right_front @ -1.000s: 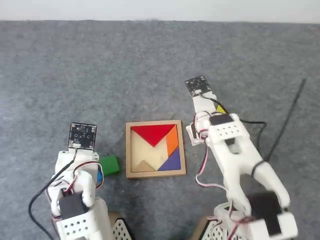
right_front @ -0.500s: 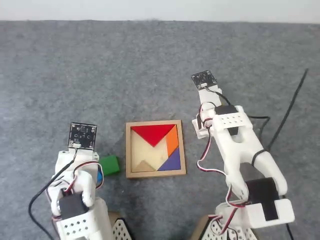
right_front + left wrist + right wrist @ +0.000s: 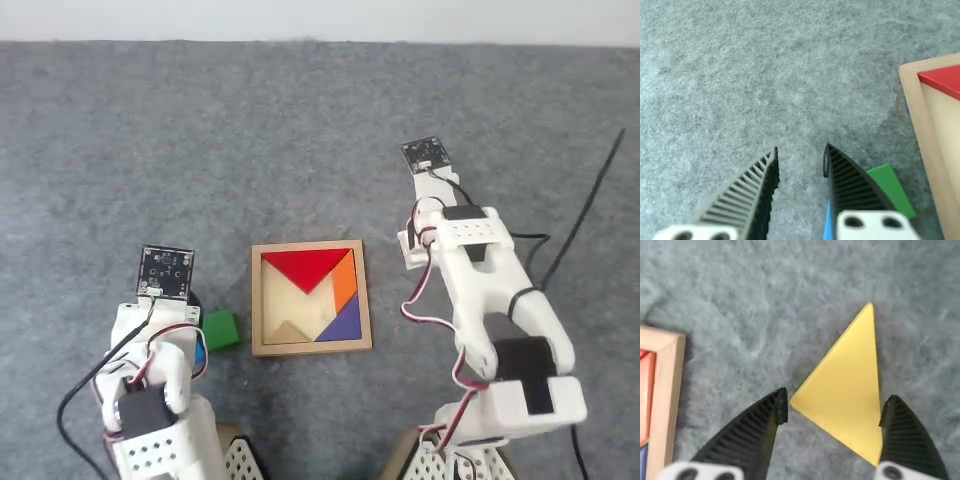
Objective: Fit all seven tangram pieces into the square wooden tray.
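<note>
Right gripper (image 3: 836, 399) hangs wide open and empty over the grey carpet (image 3: 200, 150). Its jaws are spread to either side of the yellow triangle (image 3: 847, 385). That piece lies flat on the carpet between them, and I can't tell whether either finger touches it. It is near the wooden tray (image 3: 667, 390) but clear of its rim.

On my high view the right arm (image 3: 470, 260) stands over that spot, just off the tray's right side. The left gripper (image 3: 801, 150) is partly open, with nothing between its toothed fingers (image 3: 850, 175), low over bare carpet on the tray's left side. The green piece (image 3: 890, 185) lies just beside one finger, between it and the tray. A blue piece (image 3: 827, 225) peeks out from beneath that same finger.

Inside the tray I see the red triangle (image 3: 305, 266) along the far edge. The orange piece (image 3: 344, 280) and the purple triangle (image 3: 345, 322) sit against the right wall.
</note>
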Controlling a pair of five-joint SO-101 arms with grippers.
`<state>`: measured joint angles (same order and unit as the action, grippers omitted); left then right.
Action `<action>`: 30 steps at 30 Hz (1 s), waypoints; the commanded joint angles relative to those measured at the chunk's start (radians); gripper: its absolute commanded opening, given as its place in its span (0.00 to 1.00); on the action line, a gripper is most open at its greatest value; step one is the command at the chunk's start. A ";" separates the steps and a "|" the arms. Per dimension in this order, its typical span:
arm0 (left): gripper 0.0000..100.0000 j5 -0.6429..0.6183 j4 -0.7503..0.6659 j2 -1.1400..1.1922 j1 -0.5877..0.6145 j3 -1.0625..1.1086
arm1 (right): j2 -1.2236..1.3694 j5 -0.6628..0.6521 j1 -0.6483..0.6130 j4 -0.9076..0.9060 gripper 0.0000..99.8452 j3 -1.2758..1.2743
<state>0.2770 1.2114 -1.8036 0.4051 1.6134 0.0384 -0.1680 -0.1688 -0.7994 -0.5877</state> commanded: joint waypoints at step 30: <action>0.15 0.009 0.008 -0.018 0.006 -0.015 | 0.268 -0.061 0.007 -0.271 0.27 0.348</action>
<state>0.2770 1.2144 -1.8036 0.4051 1.6134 0.3084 -0.2202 -0.1580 -1.0296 -0.2823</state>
